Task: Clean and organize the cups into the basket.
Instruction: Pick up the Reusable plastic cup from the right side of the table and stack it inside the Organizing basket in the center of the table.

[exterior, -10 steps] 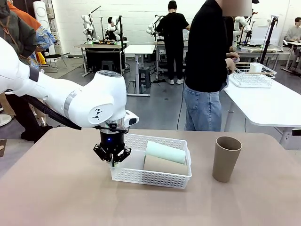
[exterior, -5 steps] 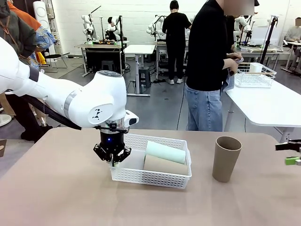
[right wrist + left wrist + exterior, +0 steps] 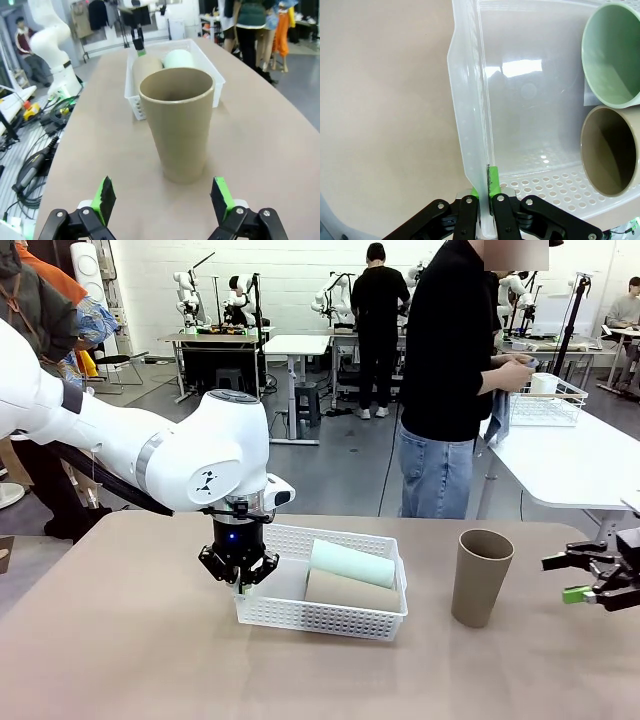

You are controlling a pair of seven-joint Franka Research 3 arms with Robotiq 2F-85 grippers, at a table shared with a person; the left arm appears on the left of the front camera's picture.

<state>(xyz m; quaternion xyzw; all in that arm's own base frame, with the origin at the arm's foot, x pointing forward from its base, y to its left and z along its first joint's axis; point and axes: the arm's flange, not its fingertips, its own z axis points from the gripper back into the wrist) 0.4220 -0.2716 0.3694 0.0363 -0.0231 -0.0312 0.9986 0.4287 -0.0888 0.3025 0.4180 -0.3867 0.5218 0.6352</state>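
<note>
Left gripper [image 3: 240, 578] pinched tight on the left end wall of the basket [image 3: 330, 622], where mint cup [image 3: 352, 563] and tan cup [image 3: 350, 591] lie side by side, mouths toward it; third tan cup [image 3: 481, 577] upright on table [image 3: 120, 660] to the right, mouth up, right gripper [image 3: 580, 578] spread wide near it.

**Three cups, one basket, two grippers**

Here's the tally: three cups in all. Two are tan-brown, the lying tan cup [image 3: 352, 591] and the standing tan cup [image 3: 481, 577]. There's one mint green cup [image 3: 352, 563]. One white lattice basket [image 3: 320, 621]. Two grippers make the count too, the left gripper [image 3: 243, 585] and the right gripper [image 3: 565, 578]. One table [image 3: 120, 660] carries the lot.
</note>
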